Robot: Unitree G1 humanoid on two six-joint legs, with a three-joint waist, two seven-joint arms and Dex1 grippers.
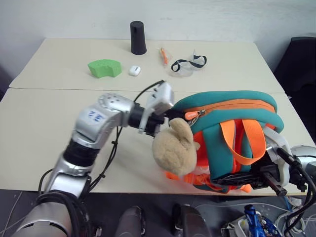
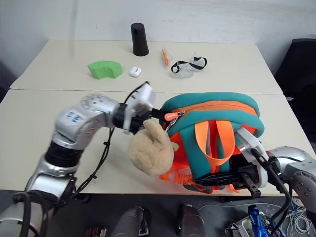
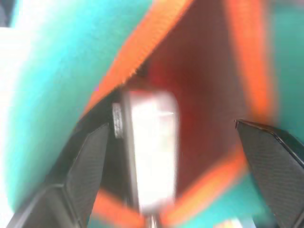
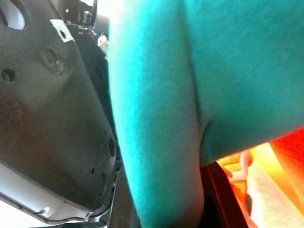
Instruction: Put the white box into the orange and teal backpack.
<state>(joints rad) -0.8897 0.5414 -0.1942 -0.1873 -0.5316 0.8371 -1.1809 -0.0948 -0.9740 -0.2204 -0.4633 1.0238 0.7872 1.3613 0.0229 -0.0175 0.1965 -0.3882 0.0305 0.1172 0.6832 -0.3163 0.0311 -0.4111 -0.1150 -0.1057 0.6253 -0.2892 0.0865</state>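
Note:
The orange and teal backpack [image 1: 222, 106] stands upright near the table's front edge, its top zipper gaping toward my left arm. A tan plush bear [image 1: 173, 148] hangs off its front. My left gripper [image 1: 165, 116] sits at the mouth of that opening, open. In the left wrist view the white box [image 3: 152, 156] lies inside the backpack's orange-lined opening, between the wide-spread fingers [image 3: 90, 161] and free of them. My right gripper [image 1: 269, 177] is low at the backpack's right bottom corner, shut with teal fabric [image 4: 156, 118] pressed against it.
On the far half of the table are a black cylinder [image 1: 138, 37], a green foam piece [image 1: 104, 68], a tiny white earbud case [image 1: 134, 70], an orange pen-like item [image 1: 163, 56] and clear goggles [image 1: 187, 65]. A black chair [image 1: 301, 64] stands at the right.

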